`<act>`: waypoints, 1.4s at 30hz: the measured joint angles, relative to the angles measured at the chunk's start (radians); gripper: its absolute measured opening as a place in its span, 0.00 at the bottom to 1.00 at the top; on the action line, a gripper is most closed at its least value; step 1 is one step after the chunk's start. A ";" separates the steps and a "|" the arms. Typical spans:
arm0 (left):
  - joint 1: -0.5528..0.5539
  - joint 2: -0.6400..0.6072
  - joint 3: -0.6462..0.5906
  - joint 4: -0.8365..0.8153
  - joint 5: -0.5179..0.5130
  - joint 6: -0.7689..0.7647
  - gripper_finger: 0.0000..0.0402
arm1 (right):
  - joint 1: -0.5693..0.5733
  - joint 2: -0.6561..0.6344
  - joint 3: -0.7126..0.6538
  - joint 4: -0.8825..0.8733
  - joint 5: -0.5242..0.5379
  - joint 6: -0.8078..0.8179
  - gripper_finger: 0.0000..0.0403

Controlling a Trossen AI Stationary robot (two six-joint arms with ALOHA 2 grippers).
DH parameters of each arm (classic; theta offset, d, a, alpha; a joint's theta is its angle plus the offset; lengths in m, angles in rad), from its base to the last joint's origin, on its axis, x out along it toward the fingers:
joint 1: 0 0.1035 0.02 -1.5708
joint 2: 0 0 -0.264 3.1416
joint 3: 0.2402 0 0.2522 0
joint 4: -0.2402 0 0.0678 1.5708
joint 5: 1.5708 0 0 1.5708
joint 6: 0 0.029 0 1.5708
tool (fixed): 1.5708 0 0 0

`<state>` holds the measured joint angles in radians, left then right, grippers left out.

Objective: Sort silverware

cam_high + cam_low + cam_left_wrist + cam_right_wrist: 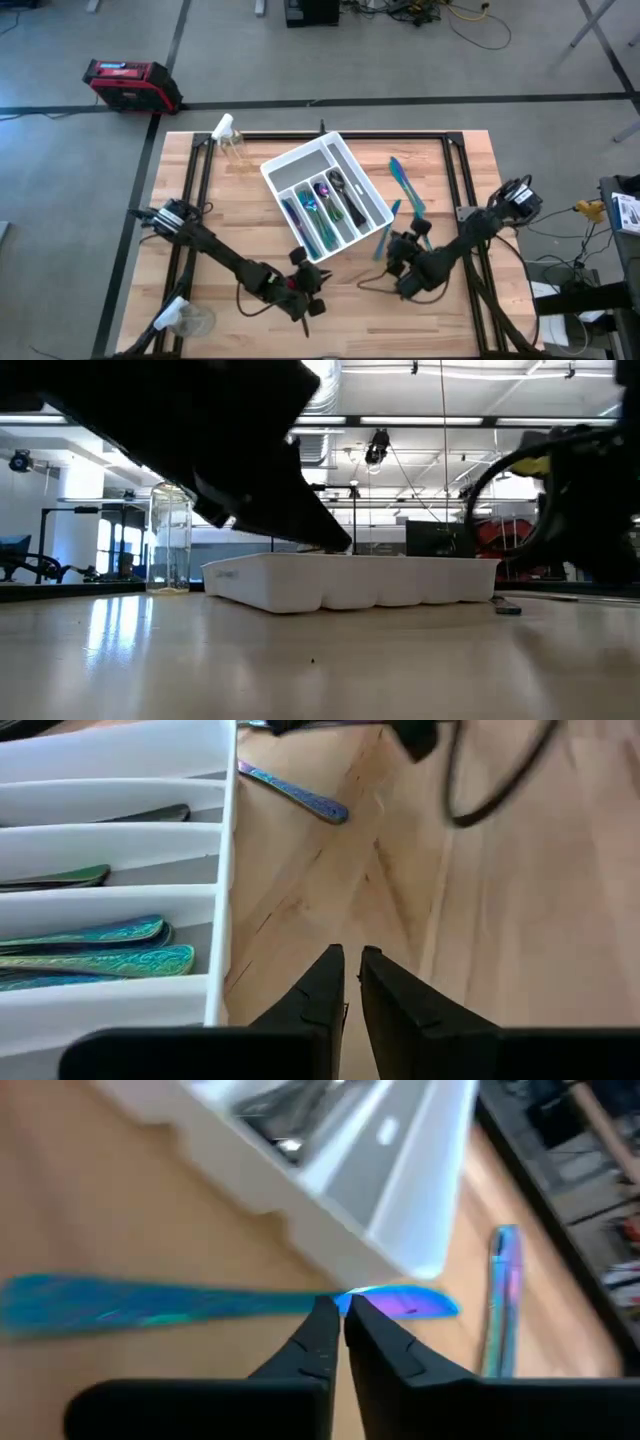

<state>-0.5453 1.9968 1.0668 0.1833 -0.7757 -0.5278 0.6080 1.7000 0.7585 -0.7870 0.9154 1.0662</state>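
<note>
The white tray (300, 160) lies slanted at the table's middle, with several teal and dark pieces of silverware (325, 205) in its compartments (100, 935). Two loose teal pieces (401, 175) (415, 212) lie on the wood to the tray's right. My right gripper (388, 245) is beside the tray's near right end, shut above a third teal-blue piece (150, 1302). My left gripper (302, 262) is at the tray's near corner, shut, its fingertips (350, 982) over bare wood with nothing between them. My right gripper has nothing between its two fingertips (322, 1320), which are above the teal-blue piece, near its rounded purple end (410, 1302). The piece lies on the table.
A clear bottle (232, 140) stands at the far left of the table and a clear cup (185, 320) at the near left corner. Black frame rails (455, 170) run along the table's sides. Bare wood lies along the near edge between the arms.
</note>
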 joint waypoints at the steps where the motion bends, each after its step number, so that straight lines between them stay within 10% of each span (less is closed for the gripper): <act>1: 0.006 0.009 0.000 -0.001 0.001 -0.001 0.06 | -0.023 0.003 -0.010 0.023 0.007 -0.033 0.02; 15: 0.019 0.046 0.000 0.019 0.036 -0.009 0.06 | -0.330 0.010 -0.041 0.117 0.036 -0.459 0.00; 25: 0.020 0.051 -0.001 0.099 0.035 0.017 0.06 | -0.115 -0.103 -0.071 -0.011 0.116 -0.134 0.00; 42: 0.027 0.195 0.142 0.233 0.105 0.210 0.06 | 0.006 0.001 -0.130 0.724 -0.113 -0.339 0.00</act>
<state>-0.5182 2.1922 1.2092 0.4167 -0.6705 -0.3182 0.6137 1.7014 0.6285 -0.0630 0.8025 0.7271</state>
